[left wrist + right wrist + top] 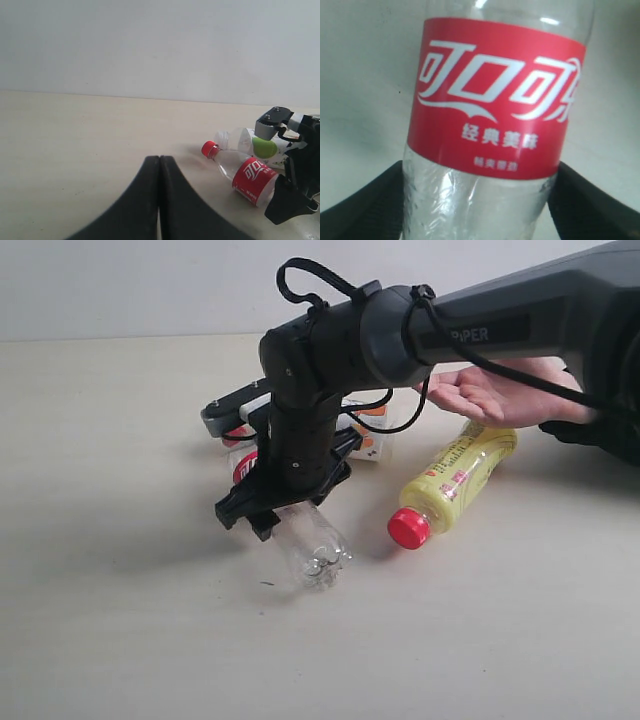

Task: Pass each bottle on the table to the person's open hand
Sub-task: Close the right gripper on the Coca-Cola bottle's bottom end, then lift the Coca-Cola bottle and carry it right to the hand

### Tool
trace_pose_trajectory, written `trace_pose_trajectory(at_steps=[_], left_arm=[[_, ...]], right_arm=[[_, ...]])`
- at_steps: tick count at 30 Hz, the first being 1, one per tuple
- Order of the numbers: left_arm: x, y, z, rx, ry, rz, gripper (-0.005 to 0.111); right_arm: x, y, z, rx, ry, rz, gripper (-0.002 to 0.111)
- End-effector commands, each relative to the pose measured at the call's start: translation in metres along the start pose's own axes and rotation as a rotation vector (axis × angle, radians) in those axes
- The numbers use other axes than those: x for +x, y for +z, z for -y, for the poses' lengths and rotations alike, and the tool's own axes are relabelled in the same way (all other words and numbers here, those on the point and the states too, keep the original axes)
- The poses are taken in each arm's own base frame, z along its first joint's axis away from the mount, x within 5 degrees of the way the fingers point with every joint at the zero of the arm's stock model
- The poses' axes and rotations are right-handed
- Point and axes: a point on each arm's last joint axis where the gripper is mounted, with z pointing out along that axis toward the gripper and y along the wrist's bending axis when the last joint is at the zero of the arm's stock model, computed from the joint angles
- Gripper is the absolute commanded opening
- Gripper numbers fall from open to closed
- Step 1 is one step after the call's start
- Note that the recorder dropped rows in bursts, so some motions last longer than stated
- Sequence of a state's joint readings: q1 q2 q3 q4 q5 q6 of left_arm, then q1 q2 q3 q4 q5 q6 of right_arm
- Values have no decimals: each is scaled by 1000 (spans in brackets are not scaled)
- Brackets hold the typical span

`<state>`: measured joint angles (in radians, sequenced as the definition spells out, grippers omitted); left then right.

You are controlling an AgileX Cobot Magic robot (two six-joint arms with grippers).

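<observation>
My right gripper point(268, 512) point(475, 212) is part open around the clear bottle with the red label point(312, 550) point(495, 95) point(252, 179), one finger on each side below the label. This bottle lies on its side on the table point(120, 540), its red cap point(210, 149) pointing away from the hand. The apple-labelled bottle point(265, 147) lies just behind it. The yellow bottle point(462, 478) lies on its side under the person's open hand point(495, 392). A white bottle point(372, 440) shows partly behind the arm. My left gripper point(159, 200) is shut, empty, and out of the exterior view.
My right arm point(480, 330) stretches from the right edge across the middle, passing in front of the hand. The person's black sleeve point(600, 430) sits at the right edge. A pale wall point(150, 45) stands behind the table's far edge.
</observation>
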<state>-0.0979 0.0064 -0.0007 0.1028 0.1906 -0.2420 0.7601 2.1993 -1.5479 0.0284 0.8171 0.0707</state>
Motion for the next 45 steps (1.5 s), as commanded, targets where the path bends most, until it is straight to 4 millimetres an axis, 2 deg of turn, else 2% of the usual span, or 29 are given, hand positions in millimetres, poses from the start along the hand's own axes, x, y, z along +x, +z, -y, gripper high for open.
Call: trace_pose_trajectory(at_steps=[1, 7, 22, 26, 34, 38, 40, 45], left_arm=[[0, 0, 0, 7, -1, 6, 0], [0, 0, 0, 7, -1, 6, 0], [0, 0, 0, 7, -1, 6, 0], [0, 0, 0, 7, -1, 6, 0], [0, 0, 0, 7, -1, 6, 0], [0, 0, 0, 7, -1, 6, 0], [0, 0, 0, 7, -1, 6, 0], [0, 0, 0, 7, -1, 6, 0]], right_arm=[[-2, -1, 1, 3, 10, 11, 70], [-3, -1, 1, 3, 9, 14, 76], [-1, -1, 1, 1, 12, 5, 75], [-1, -1, 1, 1, 12, 5, 62], [0, -2, 2, 4, 6, -15, 22], [-2, -18, 1, 5, 0, 17, 5], [-3, -28, 1, 3, 0, 39, 0], [-4, -60, 0, -5, 1, 89, 0]])
